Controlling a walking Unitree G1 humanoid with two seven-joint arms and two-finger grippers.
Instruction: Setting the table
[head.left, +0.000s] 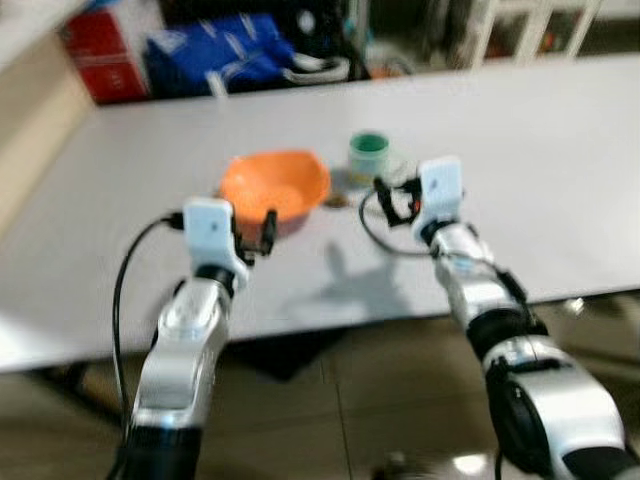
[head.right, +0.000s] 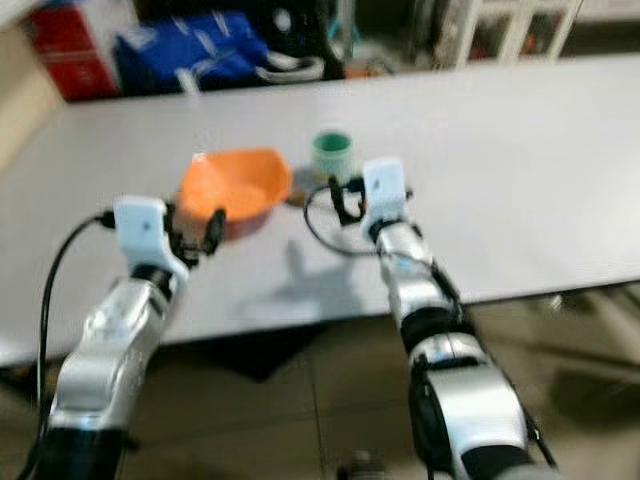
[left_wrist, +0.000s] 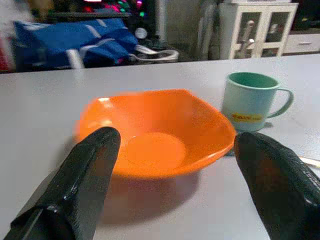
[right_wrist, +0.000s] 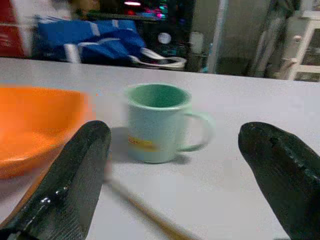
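A long, pale grey tabletop (head.left: 540, 180) carries a shallow orange plastic bowl with a wavy, roughly square rim (head.left: 275, 186) and, just beside it on the robot's right, a mint-green ceramic mug with a small yellow label on its side (head.left: 368, 154); the mug stands upright, its handle pointing away from the bowl. Both sit well in from the near edge, toward the middle of the tabletop, and the bowl looks empty. The left gripper (head.left: 254, 236) hovers above the tabletop just short of the bowl's near rim, its two black fingers (left_wrist: 80, 185) spread apart with nothing between them; in the left wrist view the bowl lies straight ahead, framed by the gap. The right gripper (head.left: 395, 200) hangs over the tabletop just in front of the mug, its fingers (right_wrist: 70, 190) likewise held wide apart and gripping nothing, and the right wrist view looks directly at the mug, with the bowl's edge off to one side. A thin, pale stick-like object (right_wrist: 145, 210) lies on the tabletop in front of the mug, too blurred to identify. Beyond the far edge of the tabletop there is a blue bag with pale straps (head.left: 215, 50), a red box (head.left: 100, 50) on the robot's left, and white cabinet furniture with glass doors (left_wrist: 255, 27) further back on the right.
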